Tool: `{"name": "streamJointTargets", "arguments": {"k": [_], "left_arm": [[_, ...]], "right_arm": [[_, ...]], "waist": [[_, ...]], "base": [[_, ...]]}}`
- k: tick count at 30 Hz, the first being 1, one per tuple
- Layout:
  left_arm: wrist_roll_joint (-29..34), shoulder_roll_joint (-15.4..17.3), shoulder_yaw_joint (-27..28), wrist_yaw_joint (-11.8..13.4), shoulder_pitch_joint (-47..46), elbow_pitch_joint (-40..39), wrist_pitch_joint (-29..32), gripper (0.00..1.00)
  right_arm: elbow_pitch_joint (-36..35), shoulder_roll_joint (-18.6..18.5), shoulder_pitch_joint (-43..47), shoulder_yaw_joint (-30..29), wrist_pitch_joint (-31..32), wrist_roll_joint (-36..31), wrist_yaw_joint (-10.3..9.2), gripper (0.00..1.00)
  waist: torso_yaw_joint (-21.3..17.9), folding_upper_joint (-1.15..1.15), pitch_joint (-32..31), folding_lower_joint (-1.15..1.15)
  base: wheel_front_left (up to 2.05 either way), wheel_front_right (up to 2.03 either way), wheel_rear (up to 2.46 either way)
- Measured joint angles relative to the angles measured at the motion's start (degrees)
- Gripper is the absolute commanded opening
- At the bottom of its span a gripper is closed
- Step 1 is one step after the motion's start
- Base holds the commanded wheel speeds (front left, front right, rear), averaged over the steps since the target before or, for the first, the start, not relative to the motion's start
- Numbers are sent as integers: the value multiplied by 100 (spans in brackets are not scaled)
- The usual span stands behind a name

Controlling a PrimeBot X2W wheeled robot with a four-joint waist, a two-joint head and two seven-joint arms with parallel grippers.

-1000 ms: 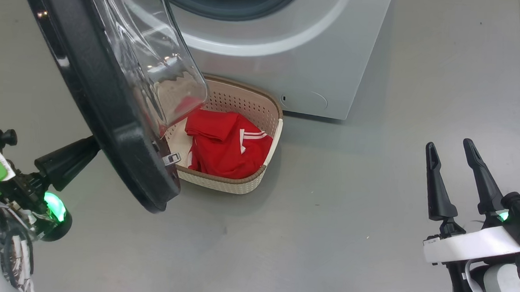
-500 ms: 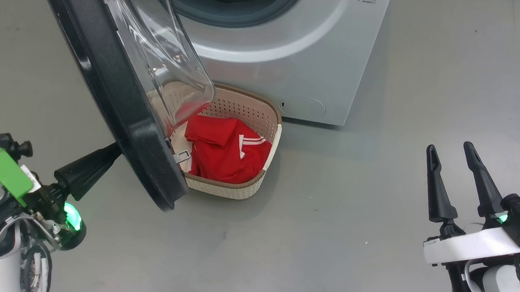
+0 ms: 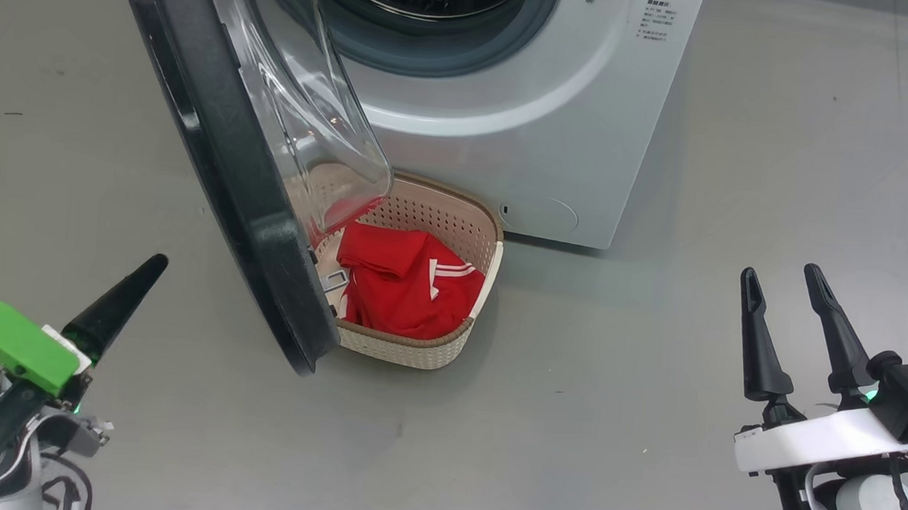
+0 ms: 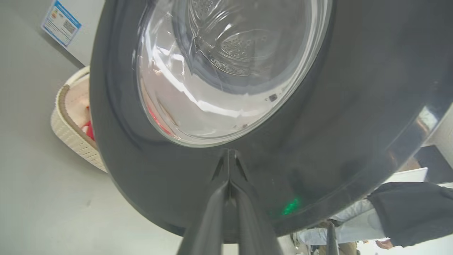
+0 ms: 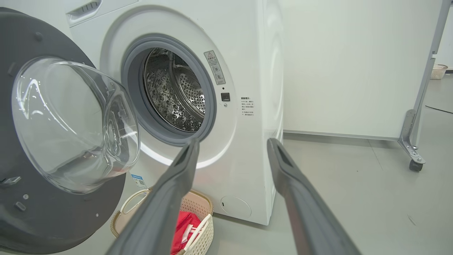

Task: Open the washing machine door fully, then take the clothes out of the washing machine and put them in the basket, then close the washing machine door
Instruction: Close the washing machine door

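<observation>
Head view showed the washing machine door [image 3: 224, 154] standing half open, its black rim nearly edge-on. The basket [image 3: 494, 246] sat on the floor just beneath it, against the washing machine [image 3: 556, 135], with the red clothes [image 3: 409, 288] lying inside. The left hand [image 3: 157, 261] was clenched and empty, pointing at the door's outer face with a gap between them. The right hand [image 3: 779, 269] hung spread and empty, well apart at the right. Closing looked like the step in hand. A steady push on the rim's outer face, far from the hinge, should swing it home until the latch catches. The sweep seemed likely to pass above the basket.

Left wrist view had the pressed-together fingers [image 4: 216, 212] aimed at the glossy rim below the glass bowl. The reflection there made contact hard to judge.

Right wrist view showed the steel drum [image 5: 177, 92] bare where seen, though the grey ring cut off its floor. The door hid part of the basket.
</observation>
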Motion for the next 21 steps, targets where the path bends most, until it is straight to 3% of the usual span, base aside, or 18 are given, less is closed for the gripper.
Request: {"name": "streamJointTargets", "arguments": {"k": [8,14,21], "left_arm": [[1457,312,-79,-19,354,-553,-1202,0],[2955,857,-823,-19,706,-1124,-2206,0],[3561,597,-1293,-19,1154,-1039,-3352,0]], "right_arm": [[-27,27,3,18,-42,-1,-5,100],[-54,27,8,10,-42,-1,-7,100],[-68,26,21,0,-42,-1,-8,100]], "waist": [[51,0,-49,0],[68,0,-15,0],[82,0,24,0]], "base": [[0,0,0],[0,0,0],[0,0,0]]}}
